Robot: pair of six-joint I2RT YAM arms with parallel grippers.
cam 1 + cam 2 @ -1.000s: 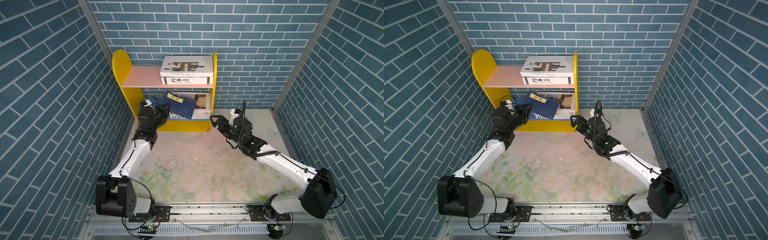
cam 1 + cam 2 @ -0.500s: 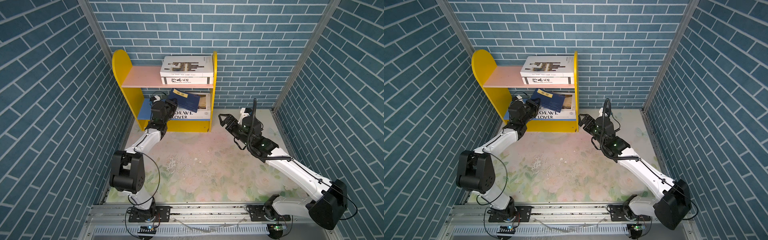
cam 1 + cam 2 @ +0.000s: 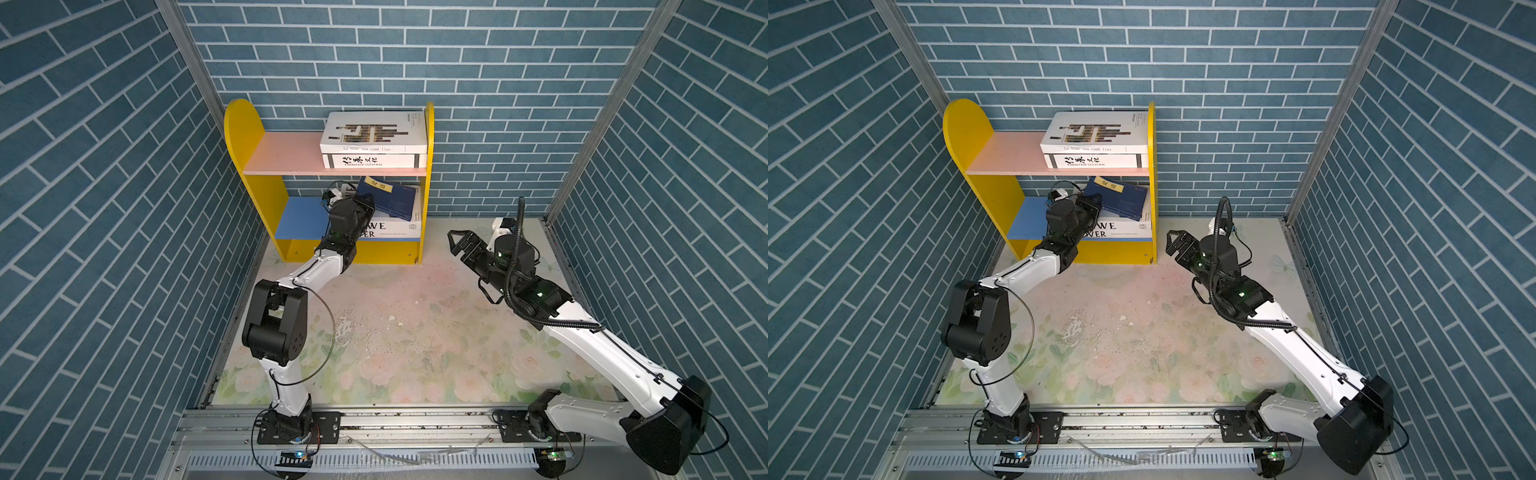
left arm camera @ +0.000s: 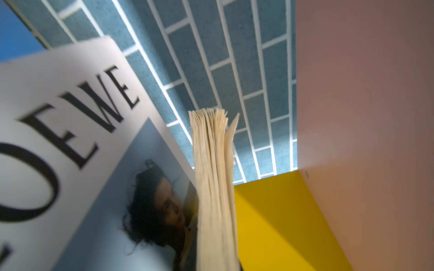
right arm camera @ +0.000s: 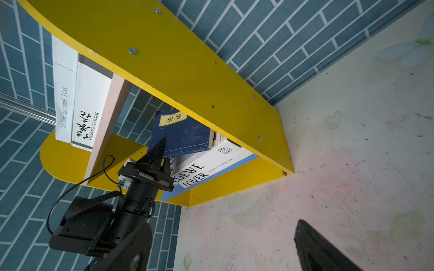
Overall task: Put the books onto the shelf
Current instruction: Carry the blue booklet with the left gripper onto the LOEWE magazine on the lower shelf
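Left claw (image 3: 366,202) grips the navy book (image 3: 395,201), tilted over the LOEWE book (image 3: 395,227) on the shelf (image 3: 245,124); right claw (image 3: 459,243) stands open.

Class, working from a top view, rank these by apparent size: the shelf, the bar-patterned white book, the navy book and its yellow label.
Largest to smallest:
1. shelf
2. bar-patterned white book
3. navy book, on the lower tier, farther from the camera, which shrinks it somewhat
4. yellow label

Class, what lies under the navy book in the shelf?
The white LOEWE book, stacked on the LOVER book, on the blue lower board. The navy book and left hand cover part of LOEWE's front; LOVER's front is hidden.
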